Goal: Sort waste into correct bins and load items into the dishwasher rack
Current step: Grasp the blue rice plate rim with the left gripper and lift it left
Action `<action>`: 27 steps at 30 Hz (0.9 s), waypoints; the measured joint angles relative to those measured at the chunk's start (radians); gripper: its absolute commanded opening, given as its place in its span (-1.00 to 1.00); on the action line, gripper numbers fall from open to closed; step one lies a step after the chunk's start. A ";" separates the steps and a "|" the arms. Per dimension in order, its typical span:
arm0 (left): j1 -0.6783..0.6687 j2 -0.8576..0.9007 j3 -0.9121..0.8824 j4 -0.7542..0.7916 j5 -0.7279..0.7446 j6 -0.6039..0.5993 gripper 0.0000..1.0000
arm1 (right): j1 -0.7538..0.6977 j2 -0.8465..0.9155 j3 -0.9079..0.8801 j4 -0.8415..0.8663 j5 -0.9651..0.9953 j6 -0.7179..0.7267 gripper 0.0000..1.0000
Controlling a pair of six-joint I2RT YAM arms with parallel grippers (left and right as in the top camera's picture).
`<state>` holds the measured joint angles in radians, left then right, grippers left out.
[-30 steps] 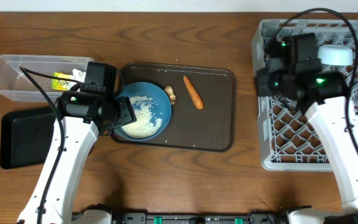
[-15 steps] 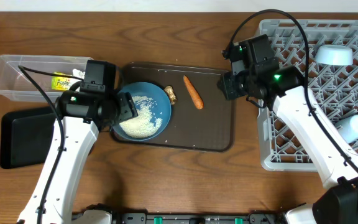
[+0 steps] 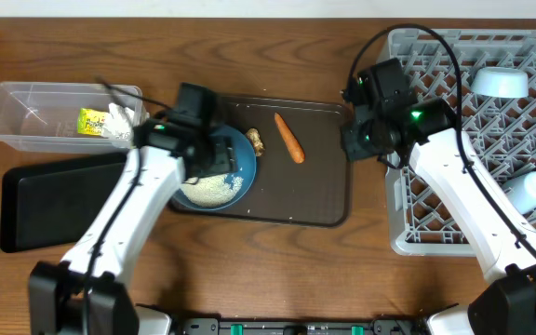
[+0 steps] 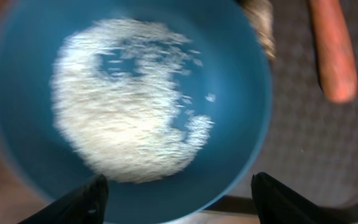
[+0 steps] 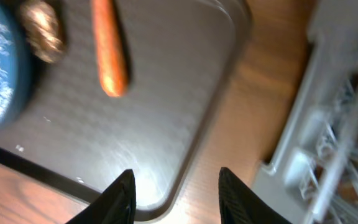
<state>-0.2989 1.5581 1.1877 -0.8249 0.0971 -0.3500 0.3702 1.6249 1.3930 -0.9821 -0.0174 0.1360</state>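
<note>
The dark blue plate-bowl [image 3: 240, 177] holds the heap of white rice [image 3: 207, 189] on the brown serving tray. My left gripper [image 3: 218, 156] hovers over it, open and empty; in the left wrist view [image 4: 178, 193] its fingers straddle the plate-bowl's [image 4: 241, 143] near rim, by the rice [image 4: 123, 118]. The carrot [image 3: 289, 137] and brown scrap [image 3: 256, 141] lie beside the plate-bowl. My right gripper [image 3: 357, 144] is open and empty over the tray's right edge [image 5: 178, 190]; the carrot [image 5: 107, 50] lies to the left of it. The blue cup and chopsticks are out of view.
The clear tub [image 3: 26, 112] at far left holds the wrapper [image 3: 91, 122] and tissue [image 3: 119, 126]. The black tray [image 3: 35, 205] lies in front of it. The grey rack [image 3: 417, 237] at right holds the light blue bowl [image 3: 501, 82] and white-pink cup [image 3: 529, 191].
My right arm swung left from the rack to the serving tray's right edge. My left arm shifted right, from the plate-bowl's left side to above it.
</note>
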 measured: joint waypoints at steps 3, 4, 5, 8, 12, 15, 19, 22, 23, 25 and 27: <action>-0.060 0.031 0.000 0.016 0.000 0.024 0.49 | -0.011 0.000 0.000 -0.074 0.068 0.038 -0.23; -0.079 0.041 0.000 0.021 0.000 0.031 0.50 | -0.018 0.000 0.000 -0.096 0.088 0.049 -0.23; -0.095 0.052 0.000 0.026 0.000 0.037 0.50 | -0.033 0.000 0.000 -0.125 0.110 0.063 -0.22; -0.132 0.092 0.000 0.050 -0.002 0.041 0.50 | -0.080 0.000 0.000 -0.179 0.159 0.093 -0.23; -0.163 0.153 0.000 0.083 -0.003 0.042 0.50 | -0.139 0.000 0.000 -0.222 0.195 0.122 -0.23; -0.180 0.202 0.000 0.109 -0.005 0.044 0.49 | -0.173 0.000 0.000 -0.246 0.203 0.135 -0.22; -0.195 0.249 0.000 0.124 -0.026 0.045 0.47 | -0.224 0.000 0.000 -0.274 0.211 0.145 -0.22; -0.200 0.277 0.000 0.131 -0.049 0.045 0.37 | -0.246 0.000 0.000 -0.290 0.217 0.146 -0.22; -0.201 0.291 0.000 0.134 -0.056 0.046 0.30 | -0.248 0.000 0.000 -0.293 0.217 0.146 -0.22; -0.201 0.314 0.000 0.135 -0.064 0.047 0.17 | -0.248 0.000 0.000 -0.294 0.217 0.146 -0.23; -0.201 0.340 0.000 0.137 -0.074 0.051 0.04 | -0.248 0.000 0.000 -0.294 0.217 0.146 -0.23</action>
<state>-0.4995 1.8977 1.1877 -0.6876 0.0235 -0.2993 0.1219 1.6249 1.3930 -1.2758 0.1997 0.2825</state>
